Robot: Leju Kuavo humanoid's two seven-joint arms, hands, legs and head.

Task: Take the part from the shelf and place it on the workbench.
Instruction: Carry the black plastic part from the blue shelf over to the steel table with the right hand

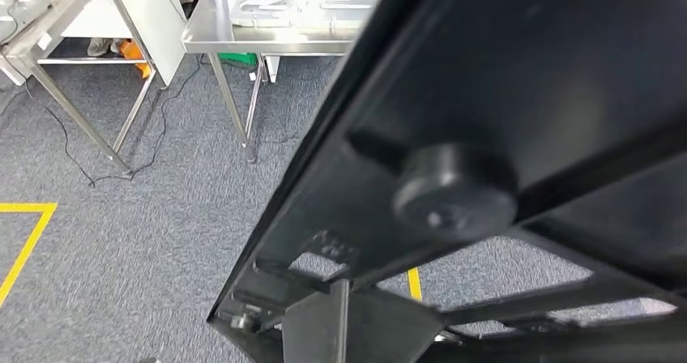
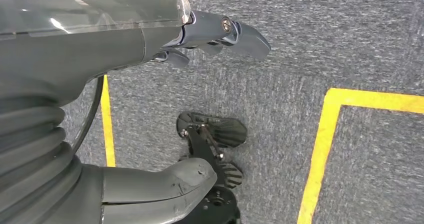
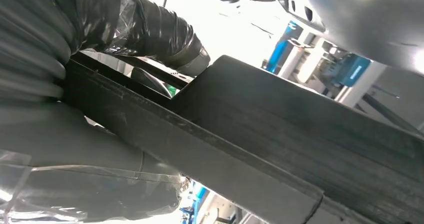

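Nearest the head camera, a large black frame part (image 1: 502, 177) with flat bars and a round black knob (image 1: 456, 191) spans the view from six o'clock up to one o'clock, carried high and close to the robot's body. In the right wrist view the right hand (image 3: 100, 149) lies against the underside of the same black part (image 3: 280, 134); its black thumb and grey palm close on one bar, so the right hand grips the part. In the left wrist view the left hand (image 2: 150, 39) hangs over the grey carpet (image 2: 300, 44) with its fingers (image 2: 235, 31) loosely apart and nothing between them.

Farther off, yellow floor tape (image 1: 28, 237) lies at eight o'clock on the carpet. Beyond it, at eleven to twelve o'clock, stands a steel workbench (image 1: 212, 32) whose surface already carries pale flat parts (image 1: 300, 2); a second steel table (image 1: 49, 23) stands at ten o'clock.

Judged risks: the part is borne by one hand near one end, so it may tilt or slip while the robot walks. It also hides much of the path ahead, and its far end could strike the workbench legs (image 1: 231, 100) or the pale parts when it is set down.
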